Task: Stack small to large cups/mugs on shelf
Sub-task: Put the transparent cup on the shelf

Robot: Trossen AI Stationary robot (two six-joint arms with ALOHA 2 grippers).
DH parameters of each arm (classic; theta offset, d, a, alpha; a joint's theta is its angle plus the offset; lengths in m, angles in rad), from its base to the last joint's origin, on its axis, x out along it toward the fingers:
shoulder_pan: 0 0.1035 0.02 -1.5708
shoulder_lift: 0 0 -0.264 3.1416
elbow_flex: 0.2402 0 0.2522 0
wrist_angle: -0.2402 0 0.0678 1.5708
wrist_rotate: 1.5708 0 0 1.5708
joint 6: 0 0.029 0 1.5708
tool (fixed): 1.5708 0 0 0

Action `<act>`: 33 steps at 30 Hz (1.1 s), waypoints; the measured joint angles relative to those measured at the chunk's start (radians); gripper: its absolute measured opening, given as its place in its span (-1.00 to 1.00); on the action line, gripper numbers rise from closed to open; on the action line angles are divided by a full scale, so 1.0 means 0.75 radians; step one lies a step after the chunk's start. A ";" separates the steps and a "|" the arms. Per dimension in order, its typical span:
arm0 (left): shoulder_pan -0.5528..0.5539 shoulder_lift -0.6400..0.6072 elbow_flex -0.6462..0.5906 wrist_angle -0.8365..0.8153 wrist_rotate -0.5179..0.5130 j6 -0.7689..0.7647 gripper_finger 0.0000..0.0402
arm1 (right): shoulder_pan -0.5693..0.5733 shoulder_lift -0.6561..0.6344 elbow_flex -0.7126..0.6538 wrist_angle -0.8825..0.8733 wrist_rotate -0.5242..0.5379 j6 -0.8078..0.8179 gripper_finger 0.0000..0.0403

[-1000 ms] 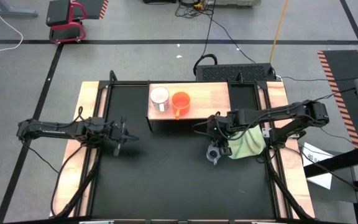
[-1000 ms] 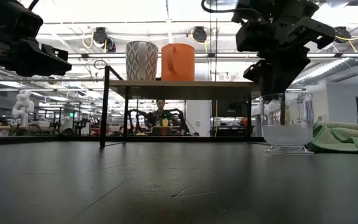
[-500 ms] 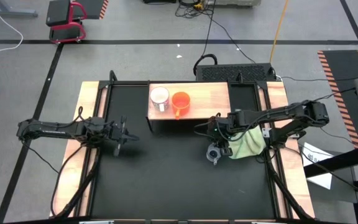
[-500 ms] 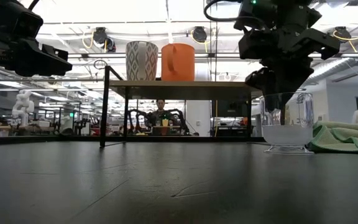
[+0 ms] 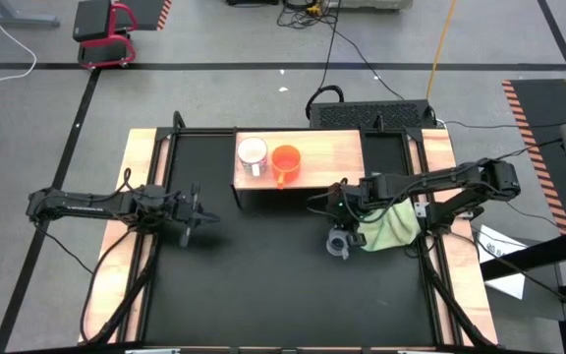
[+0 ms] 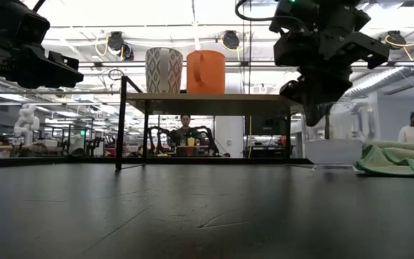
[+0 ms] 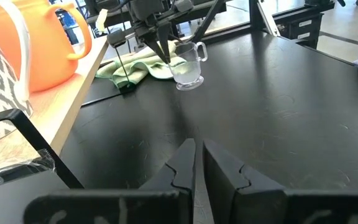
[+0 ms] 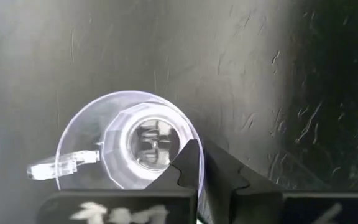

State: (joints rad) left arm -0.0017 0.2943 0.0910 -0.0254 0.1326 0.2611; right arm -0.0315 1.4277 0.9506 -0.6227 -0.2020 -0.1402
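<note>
item: clear glass cup (image 5: 338, 243), right of centre in the high view, on the black table (image 5: 263, 275), near the green cloth (image 5: 386, 226). thin, rigid, slick, breakable, probably light; best taken by wall at rim, or by its handle (image 8: 53, 168). right gripper (image 8: 196, 163) pinched together on the cup's rim wall. left gripper (image 7: 196, 163) closed, empty, left of centre. white mug (image 5: 252, 153) and orange mug (image 5: 285, 160) on the shelf (image 5: 337, 149), upper centre.

Two mugs (image 5: 268, 159) on shelf (image 5: 327, 152); glass cup (image 5: 338, 243) before it, cloth (image 5: 389, 225) beside.
</note>
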 joint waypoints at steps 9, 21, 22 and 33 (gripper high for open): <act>0.000 0.000 0.000 -0.001 0.001 -0.007 -0.84 | 0.001 -0.110 0.030 0.028 -0.001 -0.001 -0.99; -0.001 0.000 0.000 -0.001 0.011 -0.008 -0.84 | 0.005 -0.473 -0.153 0.169 -0.013 0.047 -1.00; -0.001 0.000 0.000 -0.001 0.010 -0.007 -0.84 | 0.005 -0.505 -0.186 0.196 -0.013 0.061 -1.00; 0.000 0.000 0.000 0.008 0.010 -0.008 -0.84 | 0.007 -0.745 -0.505 0.412 -0.015 0.167 -1.00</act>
State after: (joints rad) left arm -0.0017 0.2941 0.0910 -0.0193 0.1402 0.2554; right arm -0.0261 0.8686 0.5719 -0.3136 -0.2134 -0.0151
